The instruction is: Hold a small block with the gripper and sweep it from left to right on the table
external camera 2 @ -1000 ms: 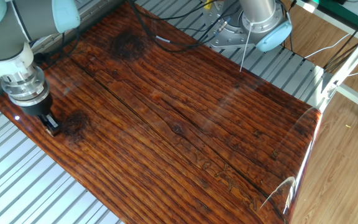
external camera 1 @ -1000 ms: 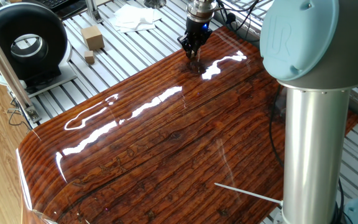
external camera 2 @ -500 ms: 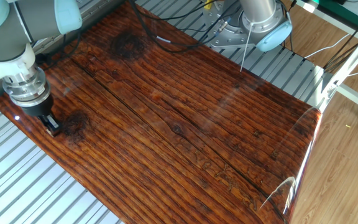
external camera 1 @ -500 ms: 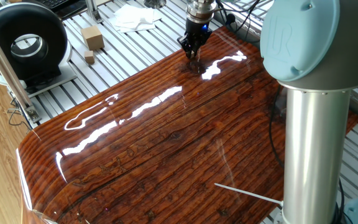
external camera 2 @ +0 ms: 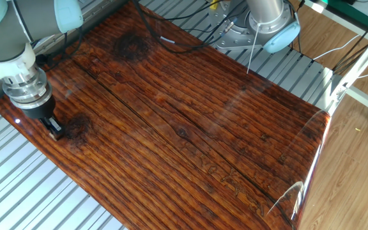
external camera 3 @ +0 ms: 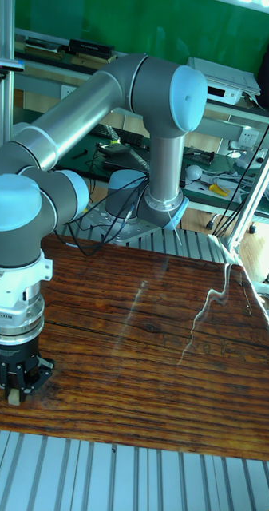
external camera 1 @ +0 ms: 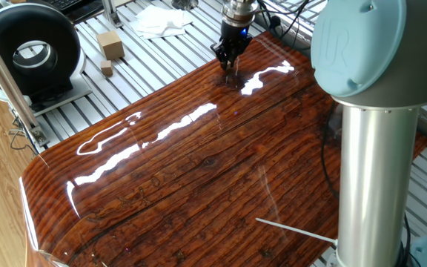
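the tool (external camera 2: 54, 131) is pointed straight down at the table (external camera 2: 190, 121), near one far corner of it. its two black fingers are closed on the small block (external camera 2: 55, 133), which is seen as a pale speck between the tips. in the tall fixed view the small block (external camera 3: 15, 397) is seen held low in the tool (external camera 3: 16, 393), right at the board. whether the bottom of it is touching the wood cannot be told for sure, since the block is so tiny in every view.

the block is made of light-tan wood and is shaped like a little cube. it is thinner than the tool is wide. it is judged to be very light and hard, so it should not be bent or squashed by the fingers. its sides are flat, so a firm hold can be made on two sides that face away from each other. the table is shiny and smooth, so the block should slide over it with ease. if it is pressed down too hard it might be tipped or pushed out of the fingers.

in one fixed view the tool (external camera 1: 228, 62) is seen at the far edge of the table (external camera 1: 199, 178).
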Tool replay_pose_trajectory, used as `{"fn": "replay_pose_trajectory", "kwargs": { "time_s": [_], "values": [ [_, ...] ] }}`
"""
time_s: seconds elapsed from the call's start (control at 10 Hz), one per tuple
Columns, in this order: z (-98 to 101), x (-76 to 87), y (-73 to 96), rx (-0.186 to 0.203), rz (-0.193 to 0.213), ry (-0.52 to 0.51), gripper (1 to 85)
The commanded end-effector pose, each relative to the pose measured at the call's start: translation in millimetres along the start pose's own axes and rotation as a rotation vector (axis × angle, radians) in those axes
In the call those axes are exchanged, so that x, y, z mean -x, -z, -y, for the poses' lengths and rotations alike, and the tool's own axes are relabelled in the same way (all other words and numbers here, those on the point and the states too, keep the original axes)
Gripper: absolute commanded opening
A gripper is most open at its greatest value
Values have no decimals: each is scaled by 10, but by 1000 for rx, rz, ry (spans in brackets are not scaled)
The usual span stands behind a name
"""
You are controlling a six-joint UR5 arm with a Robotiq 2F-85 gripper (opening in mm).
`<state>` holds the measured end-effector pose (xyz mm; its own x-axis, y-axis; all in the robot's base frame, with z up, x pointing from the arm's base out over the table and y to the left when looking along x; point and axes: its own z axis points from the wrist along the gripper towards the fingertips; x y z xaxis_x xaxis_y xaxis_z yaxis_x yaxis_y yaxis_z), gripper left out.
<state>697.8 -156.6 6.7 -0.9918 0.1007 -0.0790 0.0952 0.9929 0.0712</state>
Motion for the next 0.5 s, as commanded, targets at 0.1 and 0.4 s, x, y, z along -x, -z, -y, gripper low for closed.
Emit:
{"fn": "replay_pose_trajectory", "kwargs": {
  "time_s": [0.1, 0.4],
  "values": [
    [16, -12, -9, 4, -9, 29, 10],
    [28, -17, -26, 1, -12, 42, 10]
  ]
}}
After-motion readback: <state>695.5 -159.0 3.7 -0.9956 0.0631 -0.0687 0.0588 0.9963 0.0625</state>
